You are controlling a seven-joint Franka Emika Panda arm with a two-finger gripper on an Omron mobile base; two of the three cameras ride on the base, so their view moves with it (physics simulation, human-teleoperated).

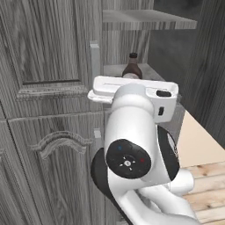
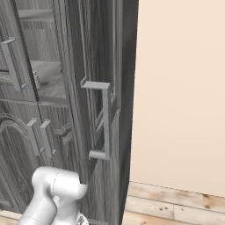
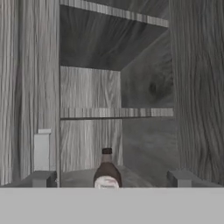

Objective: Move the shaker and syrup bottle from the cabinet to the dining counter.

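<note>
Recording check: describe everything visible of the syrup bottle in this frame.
The syrup bottle is small and dark brown, with a narrow neck and a dark cap; a pale label shows low on its body in the hand view. It stands upright on a shelf inside the open cabinet. Its lower part is hidden behind the robot's hand. The gripper faces it without visibly touching it.

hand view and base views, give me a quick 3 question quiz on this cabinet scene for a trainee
1. True or false: the syrup bottle stands upright on a shelf inside the cabinet.
2. In the hand view, the syrup bottle sits: A) left of both fingertips B) between them C) right of both.
3. Fill in: the cabinet door by the wall stands ____.

Key: 1 true. 2 B. 3 open.
</note>
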